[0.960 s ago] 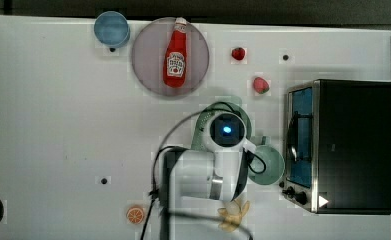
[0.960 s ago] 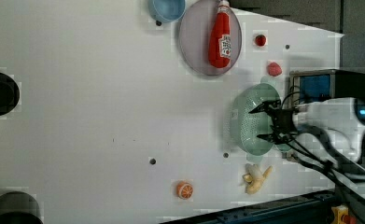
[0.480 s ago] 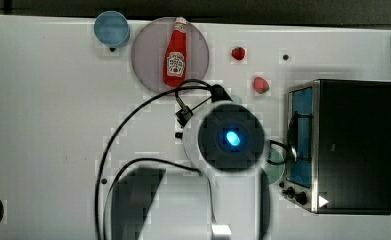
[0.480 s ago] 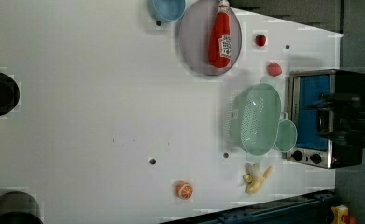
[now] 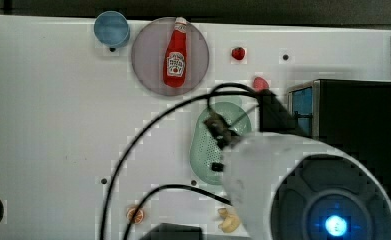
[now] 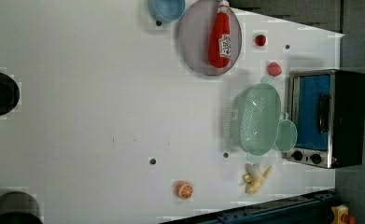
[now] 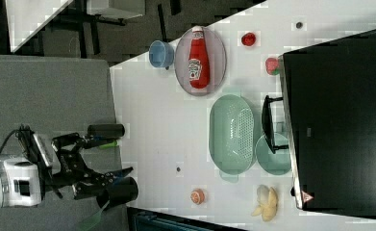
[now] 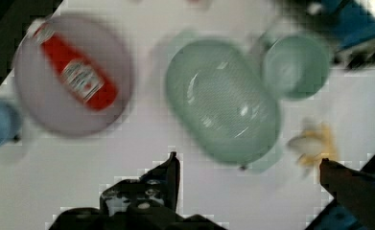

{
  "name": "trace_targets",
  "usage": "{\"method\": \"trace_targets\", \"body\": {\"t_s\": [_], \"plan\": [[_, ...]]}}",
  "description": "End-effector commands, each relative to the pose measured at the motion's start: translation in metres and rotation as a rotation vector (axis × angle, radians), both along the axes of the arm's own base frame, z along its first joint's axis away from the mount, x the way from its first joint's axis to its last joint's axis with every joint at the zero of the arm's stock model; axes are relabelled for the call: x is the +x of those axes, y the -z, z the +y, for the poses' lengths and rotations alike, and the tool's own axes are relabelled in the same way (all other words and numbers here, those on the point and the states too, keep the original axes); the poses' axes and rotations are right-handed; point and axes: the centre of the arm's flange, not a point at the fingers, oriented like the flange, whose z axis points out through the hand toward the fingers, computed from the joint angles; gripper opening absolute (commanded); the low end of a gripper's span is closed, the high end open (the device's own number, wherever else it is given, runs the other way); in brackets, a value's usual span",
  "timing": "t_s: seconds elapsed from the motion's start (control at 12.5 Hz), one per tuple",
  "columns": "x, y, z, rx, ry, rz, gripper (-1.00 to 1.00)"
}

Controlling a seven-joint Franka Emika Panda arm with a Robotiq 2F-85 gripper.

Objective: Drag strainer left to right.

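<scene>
Left view first: we see the strainer [image 6: 256,119] sitting on the white table [image 6: 91,107], just beside the toaster oven [image 6: 327,116] on the left view's right, with the mint mug [image 6: 286,136] touching its edge between the two. It lies where it lay a second ago, and so do the plate [image 6: 196,42] with the ketchup bottle [image 6: 220,35], the banana [image 6: 255,178] and the orange slice [image 6: 185,190]. What differs is the arm: a second ago the gripper was down at the strainer, and half a second ago it was rising above the strainer. In the right view we find the gripper [image 7: 106,159] lifted well clear of the table, its fingers spread wide and holding nothing. In the top view the arm's body [image 5: 303,185] covers part of the strainer.
</scene>
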Motion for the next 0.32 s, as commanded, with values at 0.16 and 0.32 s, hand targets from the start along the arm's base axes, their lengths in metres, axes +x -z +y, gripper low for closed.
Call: {"method": "trace_targets", "body": {"t_s": [0.16,0.32], "plan": [[-0.0046,0.0131,0.0081,-0.007,-0.061,0.066,1.00],[-0.0039,0.0156,0.0085,-0.007,-0.062,0.070,1.00]]}}
